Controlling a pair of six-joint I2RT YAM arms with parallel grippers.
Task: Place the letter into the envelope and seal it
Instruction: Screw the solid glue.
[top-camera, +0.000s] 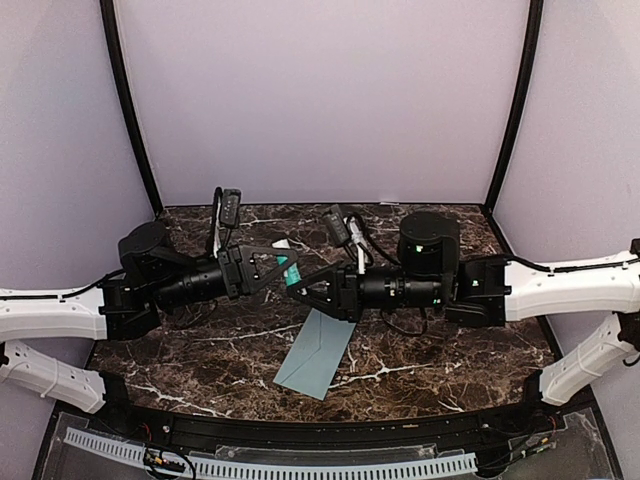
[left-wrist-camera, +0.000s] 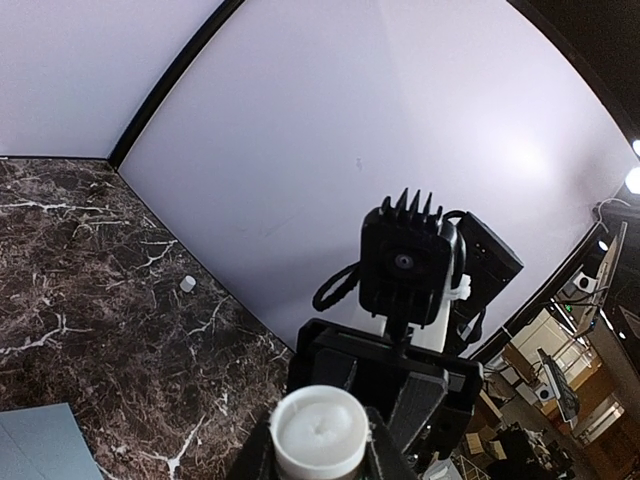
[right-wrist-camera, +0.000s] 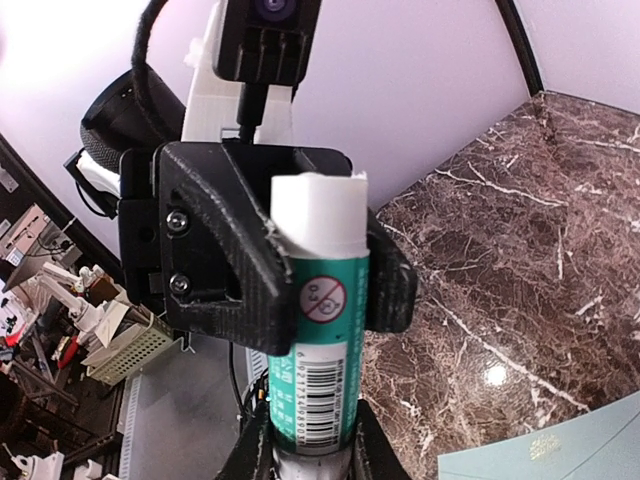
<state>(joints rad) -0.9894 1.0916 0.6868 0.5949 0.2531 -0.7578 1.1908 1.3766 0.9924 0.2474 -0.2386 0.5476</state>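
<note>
The pale teal envelope (top-camera: 318, 352) lies flat on the marble table (top-camera: 200, 350), near the front and below both grippers; its corners show in the wrist views too (left-wrist-camera: 40, 445) (right-wrist-camera: 560, 450). The letter is out of view. Above the table's middle, a glue stick (right-wrist-camera: 312, 330) with a teal label is held upright between the two arms. My right gripper (right-wrist-camera: 305, 455) is shut on its base end. My left gripper (left-wrist-camera: 318, 445) is shut on its white upper end (left-wrist-camera: 318, 428), with its black fingers (right-wrist-camera: 230, 250) on either side. In the top view the grippers (top-camera: 286, 270) (top-camera: 298, 286) meet tip to tip.
A small white cap (left-wrist-camera: 187, 284) stands on the marble near the right wall, and is hidden behind the right arm in the top view (top-camera: 283, 243). Pale walls enclose the table on three sides. A clear guard runs along the front edge (top-camera: 300, 465).
</note>
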